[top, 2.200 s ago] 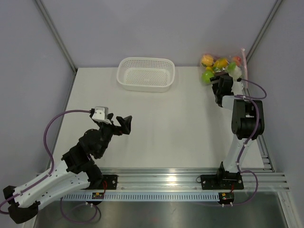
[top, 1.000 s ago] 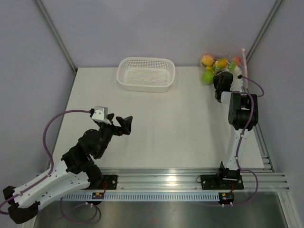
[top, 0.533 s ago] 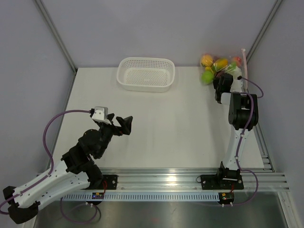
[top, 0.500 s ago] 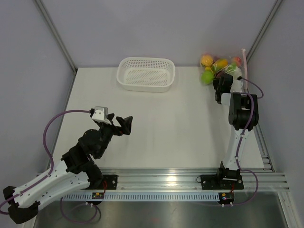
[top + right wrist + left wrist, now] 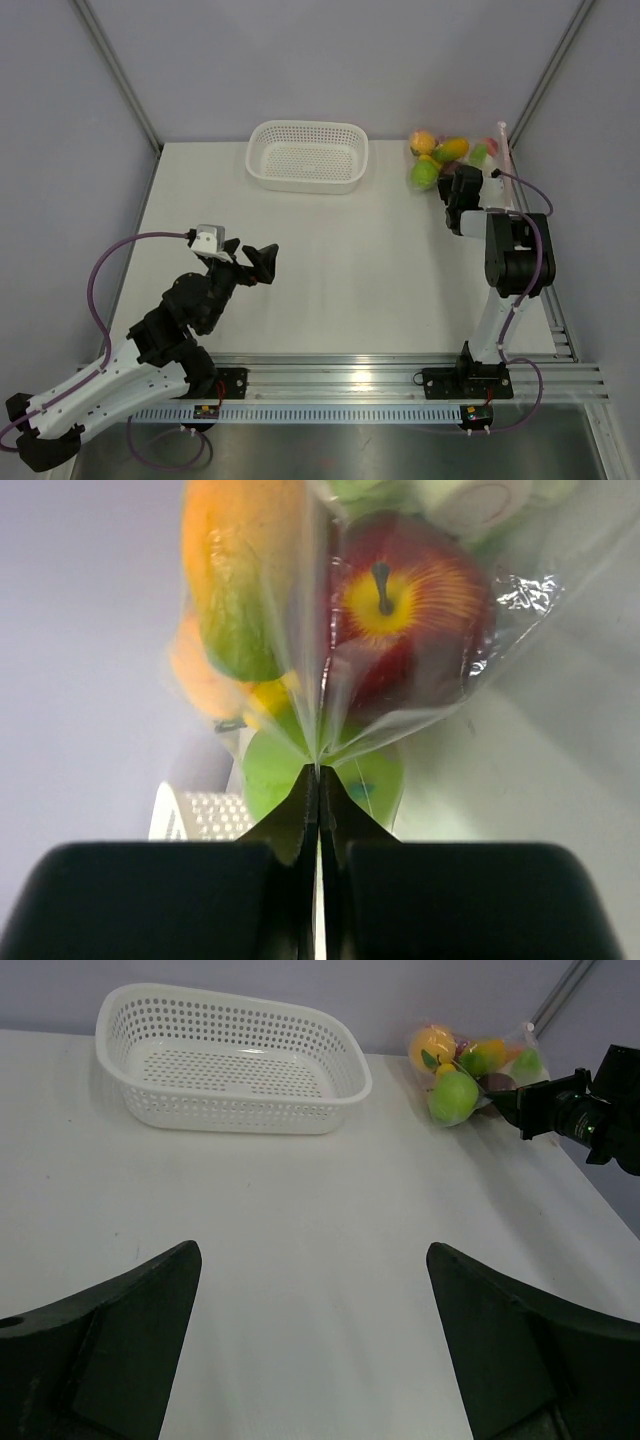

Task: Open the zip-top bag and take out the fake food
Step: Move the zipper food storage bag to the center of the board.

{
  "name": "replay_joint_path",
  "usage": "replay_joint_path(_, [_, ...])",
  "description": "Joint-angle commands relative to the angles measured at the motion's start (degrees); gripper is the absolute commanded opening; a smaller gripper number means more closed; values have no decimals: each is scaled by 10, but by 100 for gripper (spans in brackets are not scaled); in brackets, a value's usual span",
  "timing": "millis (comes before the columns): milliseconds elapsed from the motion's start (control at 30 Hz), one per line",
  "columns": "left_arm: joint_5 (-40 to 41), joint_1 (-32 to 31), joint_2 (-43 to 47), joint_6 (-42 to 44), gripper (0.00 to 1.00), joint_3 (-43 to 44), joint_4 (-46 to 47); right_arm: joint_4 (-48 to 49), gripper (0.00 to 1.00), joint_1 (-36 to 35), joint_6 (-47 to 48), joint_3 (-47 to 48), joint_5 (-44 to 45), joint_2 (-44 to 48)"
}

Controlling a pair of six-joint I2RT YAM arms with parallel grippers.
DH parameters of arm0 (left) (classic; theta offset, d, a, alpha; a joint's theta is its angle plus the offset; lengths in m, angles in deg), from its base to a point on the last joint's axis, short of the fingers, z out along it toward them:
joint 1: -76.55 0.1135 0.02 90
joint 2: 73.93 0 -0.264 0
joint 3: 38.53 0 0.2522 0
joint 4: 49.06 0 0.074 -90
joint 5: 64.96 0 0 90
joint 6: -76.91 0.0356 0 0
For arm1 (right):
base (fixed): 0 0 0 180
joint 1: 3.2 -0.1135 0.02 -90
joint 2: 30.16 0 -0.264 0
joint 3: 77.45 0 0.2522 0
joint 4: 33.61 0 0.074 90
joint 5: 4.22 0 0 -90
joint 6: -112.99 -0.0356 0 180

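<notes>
- Your zip-top bag (image 5: 470, 152) is at the far right corner of the table (image 5: 350, 250), close to the wall frame. From overhead its clear film is almost impossible to trace.
- The fake food (image 5: 424, 174) is bunched together there. Only green, orange, yellow and red pieces stand out from above, and the rest overlap too much to separate.
- In the right wrist view the bag (image 5: 450, 670) fills much of the upper frame and its top is cut off. A red apple (image 5: 410, 610) presses against the film, with a green apple (image 5: 268, 770) lower left and an orange-green piece to the left.
- You cannot see whether the zip is closed. Only a pale strip shows at the bag's right edge from overhead.
- Your right gripper (image 5: 461, 176) is clenched on a fold of the bag's film, its fingers (image 5: 300, 810) meeting with the plastic pinched between them.
- It is unclear whether the bag rests on the table or is lifted.
- Your left gripper (image 5: 262, 262) hovers over the near left of the table, jaws spread wide and holding nothing.
- The white basket (image 5: 306, 184) stands at the far edge, well apart from the bag.
</notes>
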Motion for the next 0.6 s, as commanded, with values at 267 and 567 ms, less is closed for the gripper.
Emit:
replay_joint_path(267, [-6, 1, 6, -3, 99, 11, 20, -25, 0, -109, 29, -107, 87, 177])
replay_joint_path(567, [-10, 1, 8, -3, 99, 12, 20, -130, 0, -209, 42, -127, 159, 261])
